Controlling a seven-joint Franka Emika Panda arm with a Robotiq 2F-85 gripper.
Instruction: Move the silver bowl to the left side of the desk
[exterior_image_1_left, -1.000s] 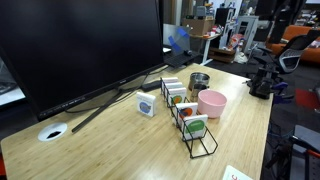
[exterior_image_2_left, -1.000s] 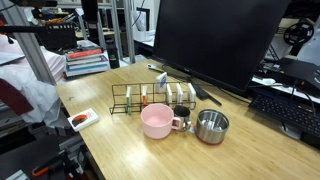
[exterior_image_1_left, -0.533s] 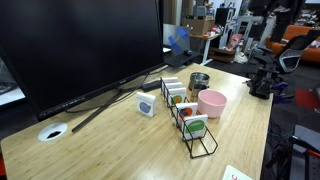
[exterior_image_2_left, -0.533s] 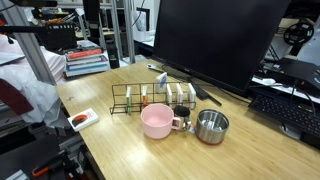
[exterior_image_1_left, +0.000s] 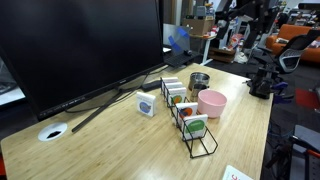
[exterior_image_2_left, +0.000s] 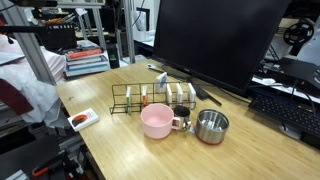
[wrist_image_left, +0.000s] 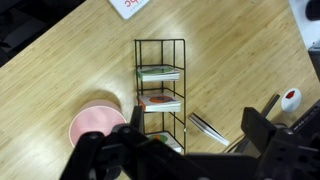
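Observation:
The silver bowl (exterior_image_1_left: 199, 80) stands on the desk (exterior_image_1_left: 110, 140) beside the pink bowl (exterior_image_1_left: 211, 103), near the desk's end. It also shows in the other exterior view (exterior_image_2_left: 211, 126), right of the pink bowl (exterior_image_2_left: 156, 120). In the wrist view my gripper (wrist_image_left: 197, 128) is open and empty, high above the desk, over the wire rack (wrist_image_left: 160, 90). The pink bowl (wrist_image_left: 92, 125) is partly hidden behind a finger. The silver bowl does not show in the wrist view. Part of my arm (exterior_image_1_left: 243, 8) shows at the top edge of an exterior view.
A large monitor (exterior_image_1_left: 80, 45) with a splayed stand fills the back of the desk. The wire rack (exterior_image_1_left: 190, 125) holds small cards. A small white book (exterior_image_1_left: 146, 105), a cable grommet hole (exterior_image_1_left: 53, 131) and a white card (exterior_image_2_left: 82, 119) lie on the desk.
My arm has moved left at the top edge of an exterior view. The bowls and the rack have not moved.

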